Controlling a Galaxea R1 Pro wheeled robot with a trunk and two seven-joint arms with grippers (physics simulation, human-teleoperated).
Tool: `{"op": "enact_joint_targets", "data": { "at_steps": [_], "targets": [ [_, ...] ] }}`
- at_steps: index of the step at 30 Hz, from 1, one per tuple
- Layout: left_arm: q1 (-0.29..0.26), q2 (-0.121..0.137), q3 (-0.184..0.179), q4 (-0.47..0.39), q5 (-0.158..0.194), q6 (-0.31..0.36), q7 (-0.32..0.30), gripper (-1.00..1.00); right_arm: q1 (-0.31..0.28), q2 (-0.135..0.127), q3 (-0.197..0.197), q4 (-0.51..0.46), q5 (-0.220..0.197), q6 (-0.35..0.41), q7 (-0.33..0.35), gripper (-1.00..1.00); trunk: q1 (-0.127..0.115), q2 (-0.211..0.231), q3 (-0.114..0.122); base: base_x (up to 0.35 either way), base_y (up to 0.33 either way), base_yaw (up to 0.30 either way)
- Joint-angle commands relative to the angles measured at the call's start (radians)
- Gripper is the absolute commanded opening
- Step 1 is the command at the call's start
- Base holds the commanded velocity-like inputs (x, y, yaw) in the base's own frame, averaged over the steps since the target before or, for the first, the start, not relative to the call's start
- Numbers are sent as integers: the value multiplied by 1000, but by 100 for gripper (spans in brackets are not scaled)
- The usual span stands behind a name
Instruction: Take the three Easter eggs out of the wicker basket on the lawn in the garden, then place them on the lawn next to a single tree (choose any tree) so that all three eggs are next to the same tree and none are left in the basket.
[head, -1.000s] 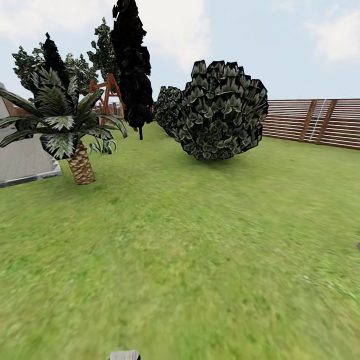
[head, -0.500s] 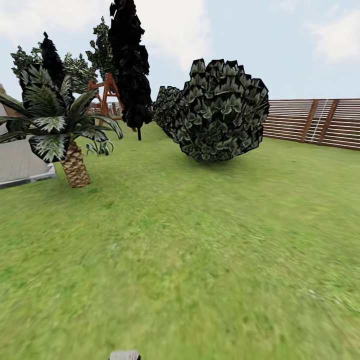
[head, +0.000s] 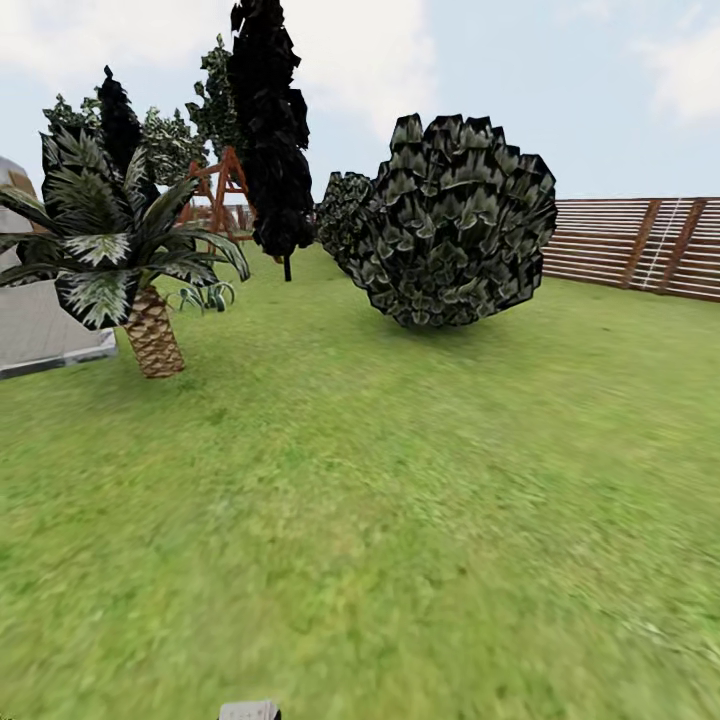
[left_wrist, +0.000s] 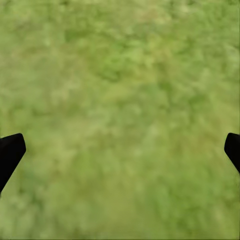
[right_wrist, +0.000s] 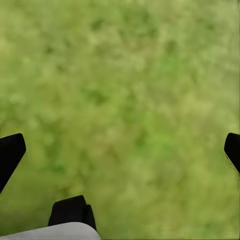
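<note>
A: We are looking down past the left hand (left_wrist: 120, 150): its two dark fingertips (left_wrist: 10, 152) are sitting at opposite edges of the wrist picture, spread wide, with nothing but the lawn (left_wrist: 120, 90) between them.

B: We are finding the same at the right hand (right_wrist: 120, 150), wide and carrying nothing, grass underneath. Some dark and pale piece of the robot's own body is showing near it; we cannot tell which part.

A: Further out, from the head, we are facing open grass. A short scaly palm (head: 150, 335) is standing at the left beside a grey paved patch (head: 40, 330), a big round dark bush (head: 455, 225) ahead, a thin dark-leaved tree (head: 275, 150) behind it, a wooden swing frame (head: 215, 190) beyond, and a slatted fence (head: 640, 245) at the right.

B: So where are the eggs and the wicker basket?

A: Nowhere in front of us; we are judging ourselves on the way, searching.

B: Then doing this well means turning steadily, scanning the grass low down for something small and brown, and keeping both hands wide and clear of the ground while we are rolling.
</note>
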Motion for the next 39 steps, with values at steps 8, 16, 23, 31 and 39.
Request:
{"op": "enact_joint_targets", "data": {
  "at_steps": [8,16,23,31,39],
  "targets": [
    [-1,0,1,1,1,-3,1,100,0,0,-1,1,-1,-4,0,100,0,0,-1,302,-106,170],
    [-1,0,1,0,1,-3,1,100,0,0,-1,1,-1,-4,0,100,0,0,-1,302,-106,9],
    [-1,0,1,-1,2,-3,1,100,0,0,-1,1,-1,-3,0,100,0,0,-1,302,-106,0],
    [-1,0,0,-1,2,-3,1,100,0,0,-1,1,0,-3,0,100,0,0,-1,302,-106,0],
    [-1,0,1,-1,2,-3,1,100,0,0,-1,1,0,-4,0,100,0,0,-1,302,-106,0]
  ]
}}
